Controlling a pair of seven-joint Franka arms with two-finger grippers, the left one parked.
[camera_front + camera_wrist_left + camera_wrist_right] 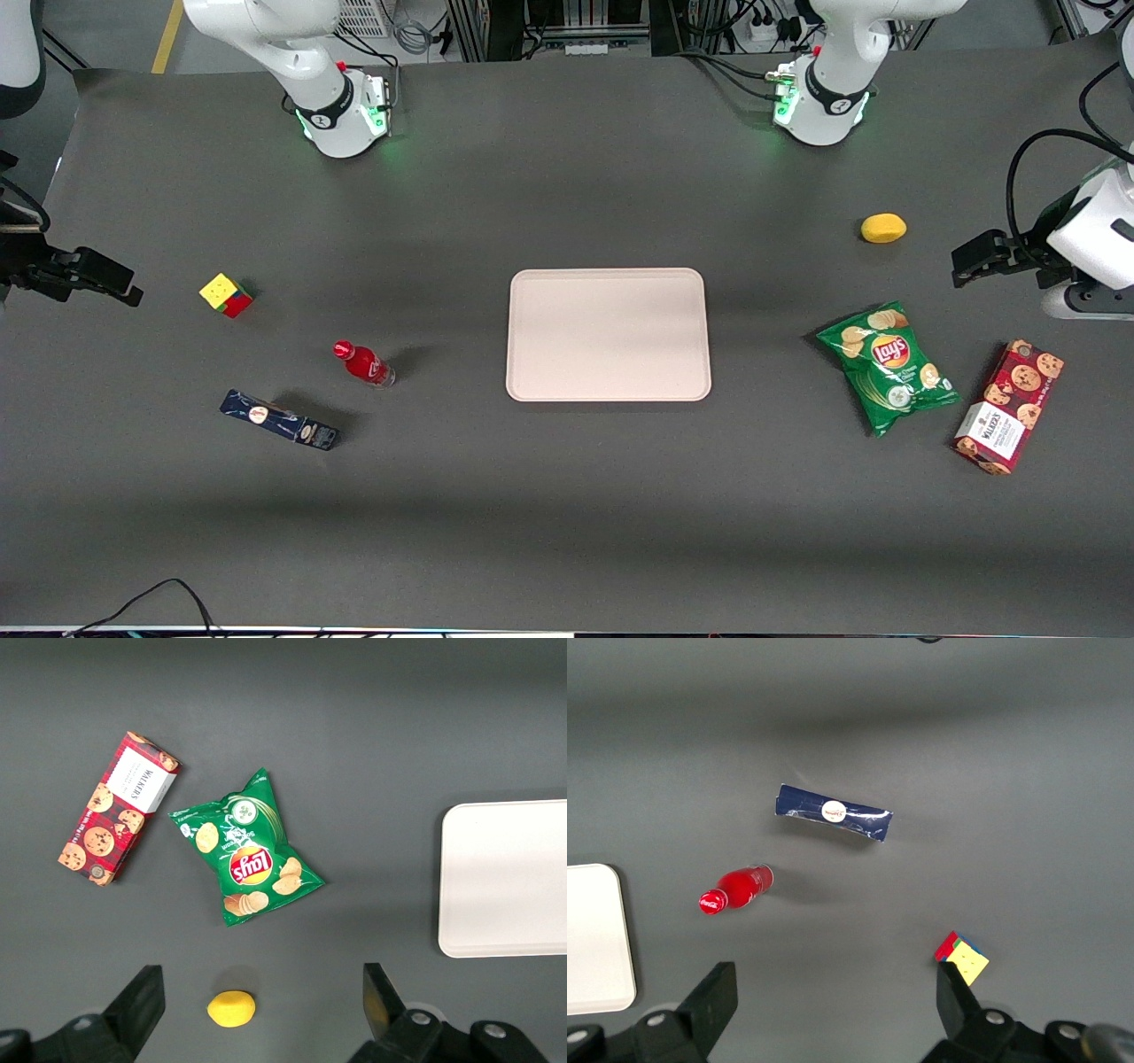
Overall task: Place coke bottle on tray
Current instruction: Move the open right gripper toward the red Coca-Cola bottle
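The coke bottle (363, 363) stands on the dark table, red cap and red label, a short way from the tray toward the working arm's end. The wrist view looks down on the same bottle (735, 889). The pale pink-beige tray (608, 334) lies flat at the table's middle with nothing on it, and its edge (594, 939) shows in the wrist view. My right gripper (120, 285) hangs above the working arm's end of the table, well away from the bottle. The gripper (837, 992) is open, with only bare table between its fingers (709, 997).
A dark blue oblong box (279, 420) lies nearer the front camera than the bottle. A Rubik's cube (226, 294) sits close to my gripper. Toward the parked arm's end lie a lemon (883, 228), a green chips bag (889, 365) and a red cookie box (1010, 407).
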